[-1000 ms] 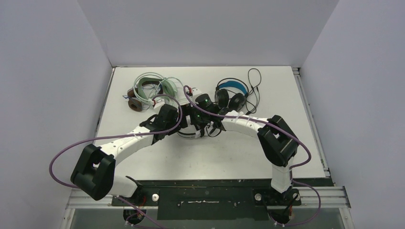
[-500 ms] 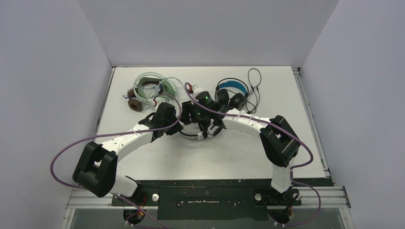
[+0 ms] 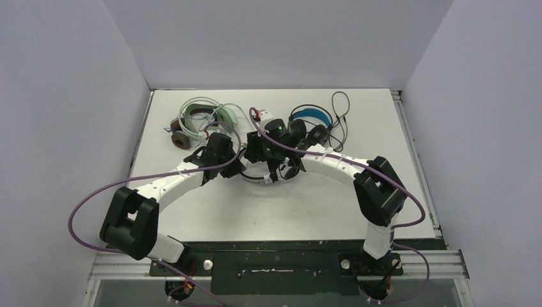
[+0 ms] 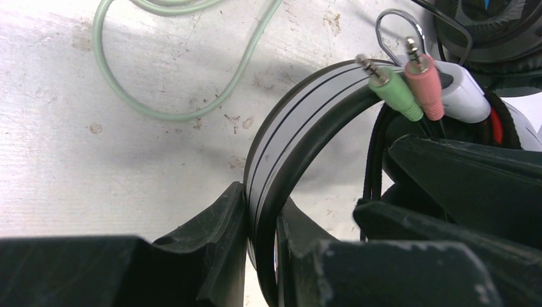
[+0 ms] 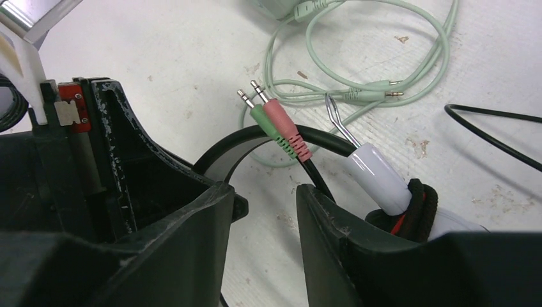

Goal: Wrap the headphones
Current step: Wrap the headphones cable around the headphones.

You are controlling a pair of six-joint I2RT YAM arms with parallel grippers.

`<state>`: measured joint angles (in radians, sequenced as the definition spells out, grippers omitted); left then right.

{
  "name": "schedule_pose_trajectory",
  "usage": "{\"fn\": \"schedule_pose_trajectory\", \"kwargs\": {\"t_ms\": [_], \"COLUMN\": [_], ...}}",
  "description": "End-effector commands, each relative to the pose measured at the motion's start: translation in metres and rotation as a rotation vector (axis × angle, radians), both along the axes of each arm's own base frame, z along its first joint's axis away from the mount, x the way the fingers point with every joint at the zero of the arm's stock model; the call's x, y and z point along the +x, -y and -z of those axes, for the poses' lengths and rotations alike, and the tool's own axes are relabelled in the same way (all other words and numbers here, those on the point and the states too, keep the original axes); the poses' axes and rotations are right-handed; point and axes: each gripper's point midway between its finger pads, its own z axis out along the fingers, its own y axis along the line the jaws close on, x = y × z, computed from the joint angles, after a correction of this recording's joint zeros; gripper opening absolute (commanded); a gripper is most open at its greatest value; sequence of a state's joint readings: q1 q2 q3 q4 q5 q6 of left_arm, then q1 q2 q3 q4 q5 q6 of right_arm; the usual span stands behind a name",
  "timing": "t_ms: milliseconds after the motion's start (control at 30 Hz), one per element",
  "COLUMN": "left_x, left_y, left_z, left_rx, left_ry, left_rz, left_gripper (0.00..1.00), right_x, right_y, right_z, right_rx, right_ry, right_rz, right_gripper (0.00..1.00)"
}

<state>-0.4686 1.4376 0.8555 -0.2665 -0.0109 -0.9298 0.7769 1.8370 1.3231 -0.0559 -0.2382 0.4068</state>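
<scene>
The white headset point(image 3: 257, 180) lies near the middle of the worktop point(image 3: 383, 115), a little toward the far edge, between the two arms. The other two headsets are along the far edge. The left fingers point(image 4: 217, 236) are clamped on its striped headband and hold the band on its edge. The right fingers point(image 5: 192, 230) stand half apart, and bare worktop shows through the gap, so they seem to pinch nothing. The green and pink plugs point(image 5: 278, 125) point up just beyond them, beside a white block point(image 5: 377, 179) on the cord point(image 5: 418, 204). I judge that the step is to take the loose plug end and wind or tuck it around the band. To do this well, the right fingers should close on the black lead just behind the plugs, not on the metal tips or on the white block. The left side should hold the band firm, so that each turn lies tight. The mint cord point(image 4: 172, 118) lies near and must not be caught in the loop. In the top view the arms cover most of the headset, and its ear cups are hard to make out. I cannot tell how many turns are wound, or whether the lead touches the inner face of one right finger.
</scene>
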Motion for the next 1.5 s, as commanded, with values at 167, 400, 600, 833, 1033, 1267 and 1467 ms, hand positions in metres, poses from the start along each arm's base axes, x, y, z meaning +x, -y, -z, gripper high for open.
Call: {"fn": "schedule_pose_trajectory", "kwargs": {"t_ms": [167, 400, 600, 833, 1033, 1267, 1467], "left_x": [0.035, 0.04, 0.044, 0.044, 0.044, 0.043, 0.041], "left_y": [0.021, 0.016, 0.014, 0.01, 0.009, 0.008, 0.009], "left_z": [-0.052, -0.048, -0.044, -0.043, -0.043, -0.045, -0.049], "left_rx": [-0.134, -0.108, -0.082, -0.064, -0.06, -0.058, -0.066], "left_ry": [0.134, 0.122, 0.108, 0.114, 0.115, 0.12, 0.129], "left_rz": [0.012, 0.0, -0.008, -0.015, -0.013, -0.003, 0.008], "left_gripper": [0.0, 0.0, 0.0, 0.0, 0.0, 0.0, 0.0], "right_x": [0.016, 0.012, 0.012, 0.015, 0.016, 0.01, 0.008], "right_y": [0.012, 0.01, 0.01, 0.016, 0.022, 0.023, 0.015], "right_z": [-0.042, -0.052, -0.06, -0.069, -0.066, -0.068, -0.054], "right_rx": [0.008, 0.024, 0.034, 0.005, -0.06, -0.11, -0.159], "right_ry": [0.099, 0.11, 0.126, 0.162, 0.181, 0.228, 0.206], "right_rz": [0.032, 0.012, 0.005, 0.016, -0.001, -0.092, -0.214], "right_gripper": [0.34, 0.38, 0.38, 0.38, 0.47, 0.52, 0.52]}}
